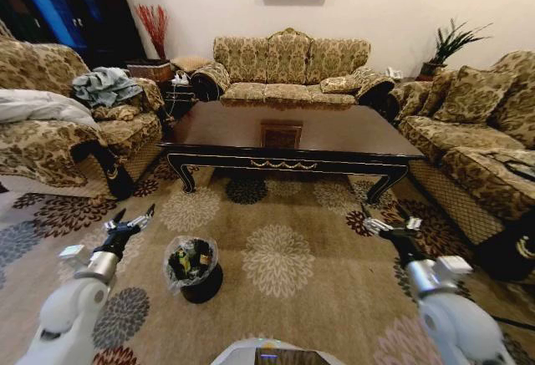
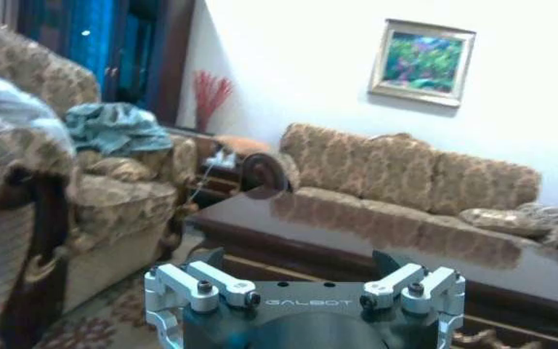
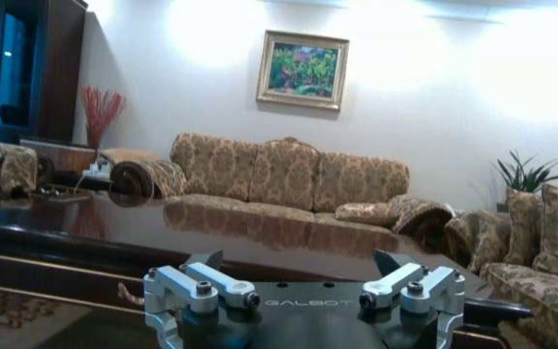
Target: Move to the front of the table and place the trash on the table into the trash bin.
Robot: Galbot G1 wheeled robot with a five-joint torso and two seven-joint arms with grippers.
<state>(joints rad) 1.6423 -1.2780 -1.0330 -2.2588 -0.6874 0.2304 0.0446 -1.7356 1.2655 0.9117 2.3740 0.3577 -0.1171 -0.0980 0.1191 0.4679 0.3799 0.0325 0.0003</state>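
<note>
Head view: glossy dark table [image 1: 334,135], bag-lined round trash bin [image 1: 194,269], both grippers' fingers [image 1: 149,215] spread apart.

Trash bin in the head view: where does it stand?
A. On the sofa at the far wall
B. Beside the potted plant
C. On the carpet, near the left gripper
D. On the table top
C. The trash bin stands on the patterned carpet in front of the table, just beside the left gripper, with litter already inside it.
</note>
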